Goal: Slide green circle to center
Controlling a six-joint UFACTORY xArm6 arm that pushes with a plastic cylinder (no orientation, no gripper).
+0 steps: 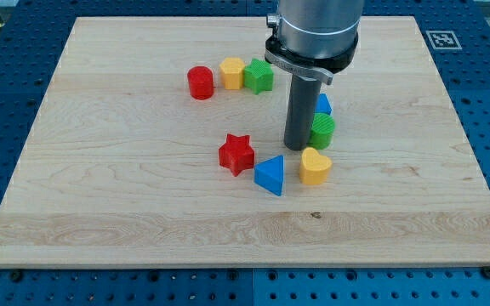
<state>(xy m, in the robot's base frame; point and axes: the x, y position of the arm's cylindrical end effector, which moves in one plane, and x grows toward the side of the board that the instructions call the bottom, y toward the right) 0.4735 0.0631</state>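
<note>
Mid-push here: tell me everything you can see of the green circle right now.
The green circle is a short, matte green cylinder that looks like plastic, standing flat on the wooden board, right of the view's centre. My tip stands against its left side, and the rod hides that edge. A blue block, mostly hidden, sits just behind it toward the view's top; the yellow heart lies just below it, apparently touching or nearly so.

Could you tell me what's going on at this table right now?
A robot arm is pushing coloured blocks around a wooden board with a dark rod. My tip sits right against the left side of the green circle, with a blue block behind it and a yellow heart just below.
</note>
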